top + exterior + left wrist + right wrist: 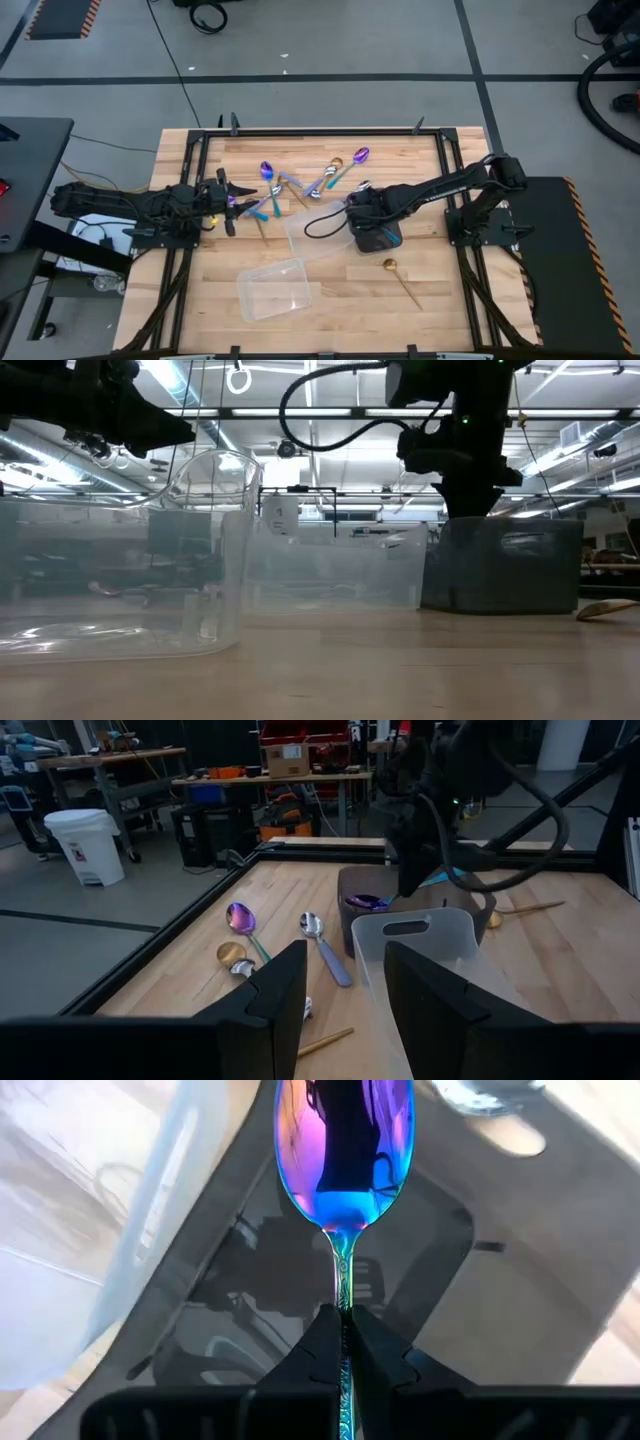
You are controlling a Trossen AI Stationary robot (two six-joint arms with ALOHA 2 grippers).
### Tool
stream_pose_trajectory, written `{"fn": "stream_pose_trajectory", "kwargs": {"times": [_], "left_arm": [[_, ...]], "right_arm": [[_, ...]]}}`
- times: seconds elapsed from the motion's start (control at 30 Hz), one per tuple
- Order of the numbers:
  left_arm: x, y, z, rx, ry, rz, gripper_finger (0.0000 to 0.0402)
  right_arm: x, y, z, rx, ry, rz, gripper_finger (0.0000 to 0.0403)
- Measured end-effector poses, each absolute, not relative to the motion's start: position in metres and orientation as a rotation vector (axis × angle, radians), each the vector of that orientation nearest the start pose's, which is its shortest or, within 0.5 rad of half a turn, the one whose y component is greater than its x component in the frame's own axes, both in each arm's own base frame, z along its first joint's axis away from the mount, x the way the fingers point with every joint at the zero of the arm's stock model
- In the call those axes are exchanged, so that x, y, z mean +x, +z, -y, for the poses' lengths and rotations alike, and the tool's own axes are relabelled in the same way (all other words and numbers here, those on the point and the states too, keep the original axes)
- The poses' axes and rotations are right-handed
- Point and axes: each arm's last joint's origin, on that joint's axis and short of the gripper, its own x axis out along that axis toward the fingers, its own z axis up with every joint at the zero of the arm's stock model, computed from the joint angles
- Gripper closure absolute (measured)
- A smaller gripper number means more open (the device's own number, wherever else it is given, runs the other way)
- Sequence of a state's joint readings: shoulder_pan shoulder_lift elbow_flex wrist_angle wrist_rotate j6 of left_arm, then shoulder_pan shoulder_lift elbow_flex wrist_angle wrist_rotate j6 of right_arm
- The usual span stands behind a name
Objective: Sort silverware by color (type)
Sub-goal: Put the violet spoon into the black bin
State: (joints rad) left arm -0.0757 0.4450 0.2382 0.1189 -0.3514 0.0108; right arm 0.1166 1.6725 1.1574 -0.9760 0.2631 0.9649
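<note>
My right gripper points steeply down over a dark tub, shut on an iridescent purple-blue spoon. Several other pieces of silverware lie loose on the wooden table's far middle: a purple spoon, a silver spoon and a gold one. Another gold spoon lies alone near the right front. At the table's left, my left gripper waits level and open, holding nothing. My right gripper pinches the spoon's slim handle between its two fingers, just behind the bowl. The fingers come from above, slanting down, and cross the handle. The spoon's bowl sticks out to the side of the fingertips, over the dark tub's floor.
A clear plastic container stands at the near middle, and a second one stands beside the dark tub on its left. A black frame runs round the table's edges. In the low view the dark tub stands right of the clear containers.
</note>
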Motion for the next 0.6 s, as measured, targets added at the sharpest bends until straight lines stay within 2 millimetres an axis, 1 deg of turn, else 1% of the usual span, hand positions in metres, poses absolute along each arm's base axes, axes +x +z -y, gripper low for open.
{"fn": "stream_pose_trajectory", "kwargs": {"times": [0.2,0.3,0.4,0.6], "left_arm": [[0.129,0.217,0.000,0.030,0.275,-0.088,0.0258],[0.129,0.217,0.000,0.029,0.275,-0.088,0.0258],[0.129,0.217,0.000,0.030,0.275,-0.091,0.0258],[0.129,0.216,0.000,0.033,0.275,-0.098,0.0258]], "right_arm": [[0.300,0.190,-0.025,0.506,-0.807,-1.289,0.0389],[0.301,0.186,-0.023,0.501,-0.817,-1.295,0.0381],[0.302,0.183,-0.023,0.495,-0.823,-1.303,0.0358],[0.302,0.183,-0.023,0.501,-0.807,-1.294,0.0291]]}}
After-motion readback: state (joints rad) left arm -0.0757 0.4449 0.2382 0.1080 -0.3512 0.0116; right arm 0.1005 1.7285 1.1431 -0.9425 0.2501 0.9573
